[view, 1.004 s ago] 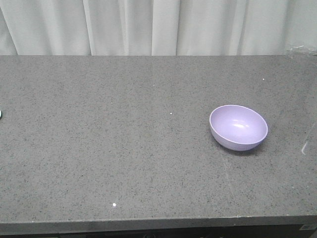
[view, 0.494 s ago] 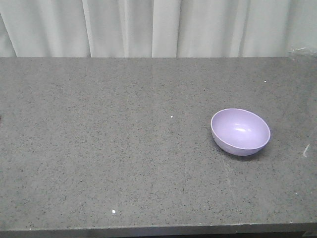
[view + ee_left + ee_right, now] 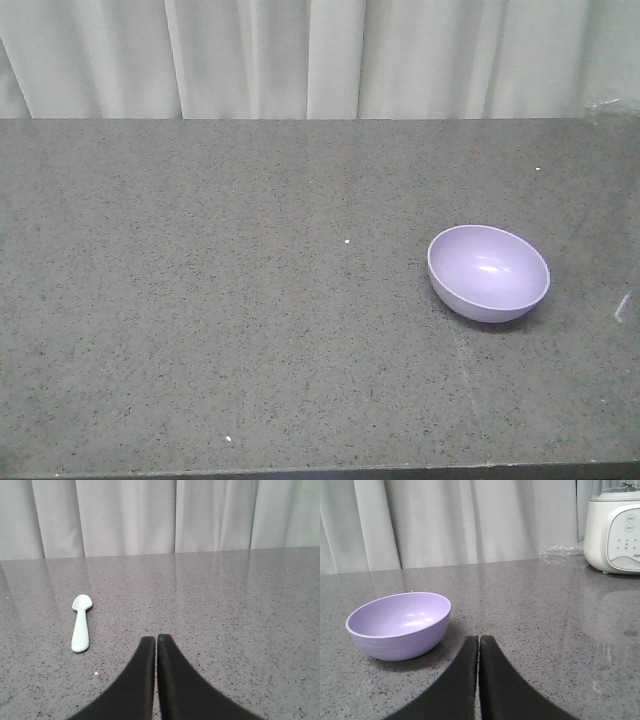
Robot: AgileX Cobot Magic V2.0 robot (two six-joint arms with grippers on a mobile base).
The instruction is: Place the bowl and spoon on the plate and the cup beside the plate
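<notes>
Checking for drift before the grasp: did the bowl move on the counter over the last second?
No. The bowl keeps nearly its offset from the white speck; both slid down-frame together, so the view shifted.

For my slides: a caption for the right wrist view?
Shut right pincer near an empty purple bowl on a grey counter; white appliance at far right.

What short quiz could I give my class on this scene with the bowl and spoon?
1. True or false: the spoon lies in the bowl.
2. The right hand is: A) open; B) shut on the bowl; C) shut and empty.
3. Which wrist view shows the spoon?
Key: 1 false, it lies on the counter; 2 C; 3 the left.
</notes>
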